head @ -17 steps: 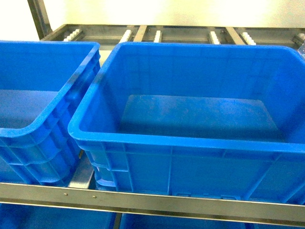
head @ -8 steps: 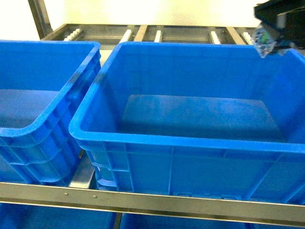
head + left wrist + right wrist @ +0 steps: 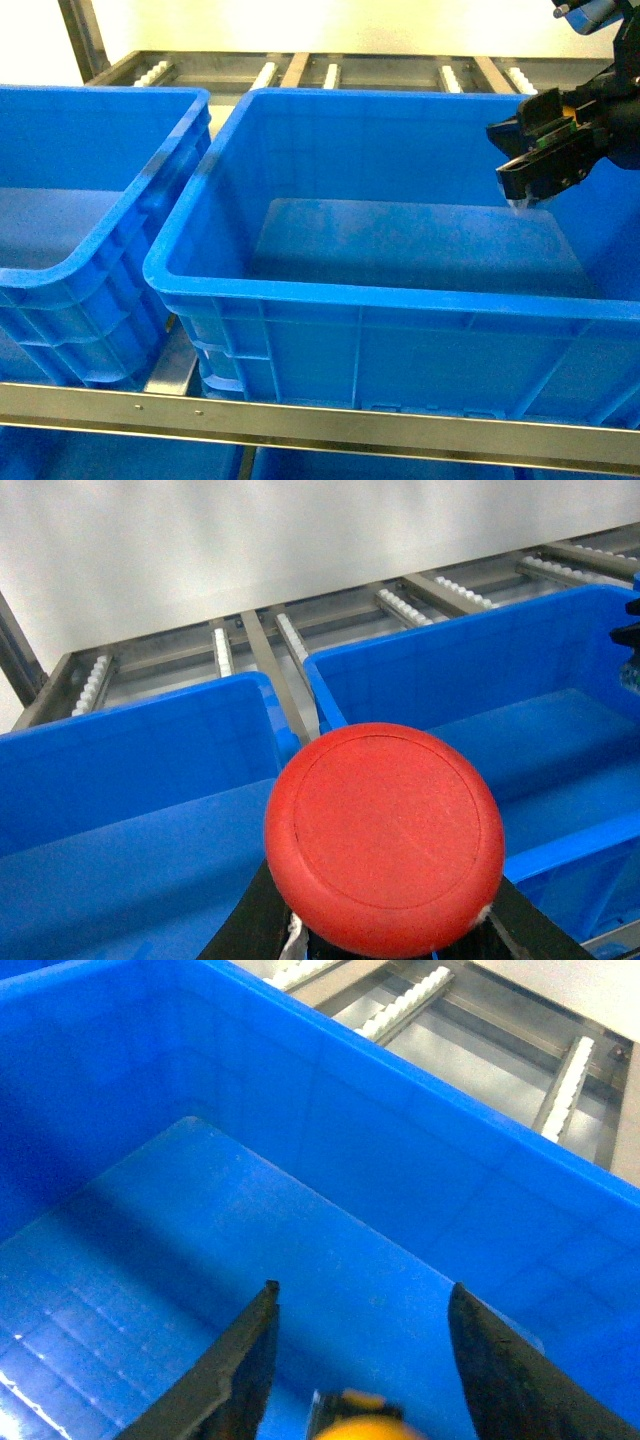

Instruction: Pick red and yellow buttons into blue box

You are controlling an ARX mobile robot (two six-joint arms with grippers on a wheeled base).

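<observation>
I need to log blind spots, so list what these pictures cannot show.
- Red button body: left wrist view, hidden under its own cap.
- Yellow button: right wrist view, cut off by the bottom edge; grip unclear.
- Left gripper: absent from head view.
- Right gripper: head view, contents too small.

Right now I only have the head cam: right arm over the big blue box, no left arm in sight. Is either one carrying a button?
Observer: Yes. On its wrist cam, the left gripper holds the red button.
Operator: And the right?
Observer: The yellow button sits between the right gripper jaws, which stand apart. I cannot tell if they grip it.
Operator: Where's the left arm?
Observer: Its cam faces both crates, with the blue box on the right and the second crate on the left.
</observation>
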